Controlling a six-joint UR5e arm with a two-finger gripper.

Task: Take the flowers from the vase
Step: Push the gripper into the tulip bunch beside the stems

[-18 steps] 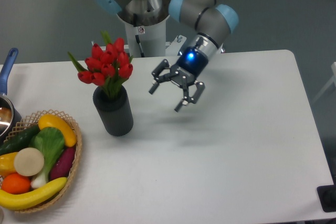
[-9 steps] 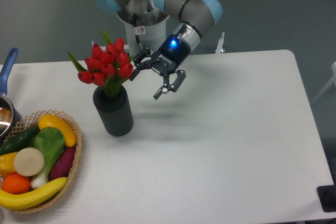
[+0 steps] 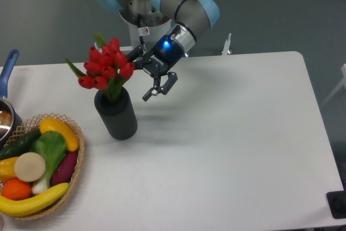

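The flowers (image 3: 104, 68), a bunch of red tulip buds with green leaves, stand in the matte black vase (image 3: 116, 114) at the table's left middle. My gripper (image 3: 138, 77) is open and comes at the bunch from the right, at bud height. Its upper finger reaches the rightmost buds and seems to touch them. The lower finger (image 3: 153, 90) hangs free, right of the stems and the vase's mouth. Nothing is gripped between the fingers. The vase leans very slightly to the left.
A wicker basket (image 3: 75, 174) of produce sits at the front left corner. A blue-handled pot (image 3: 7, 66) pokes in at the left edge. The arm's base (image 3: 145, 31) stands behind the vase. A black object (image 3: 338, 204) sits off the table's front right corner.
My open gripper has swung left from the table's middle to the right side of the bunch. The flowers and the vase's top have shifted slightly to the left.
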